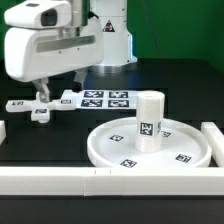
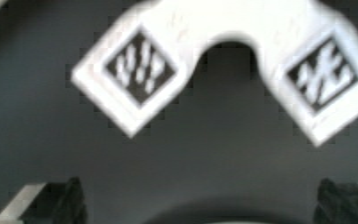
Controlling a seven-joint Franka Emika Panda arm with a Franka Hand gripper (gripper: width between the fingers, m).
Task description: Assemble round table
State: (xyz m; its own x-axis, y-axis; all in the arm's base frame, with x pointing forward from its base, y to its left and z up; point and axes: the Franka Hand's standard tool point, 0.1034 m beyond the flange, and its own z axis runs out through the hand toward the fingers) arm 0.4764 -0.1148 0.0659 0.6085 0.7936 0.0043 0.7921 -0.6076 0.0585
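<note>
The large round rimmed disc lies at the front on the exterior view's right, and the short thick cylinder post stands upright on it. The small cross-shaped piece lies on the black table at the exterior view's left. My gripper hovers beside it, fingers pointing down. In the wrist view the cross-shaped piece is blurred and fills the upper part of the frame, two tagged arms showing. My dark fingertips stand wide apart with nothing between them.
The marker board lies behind the disc. White border rails run along the front and at the exterior view's right. The arm's white base stands at the back.
</note>
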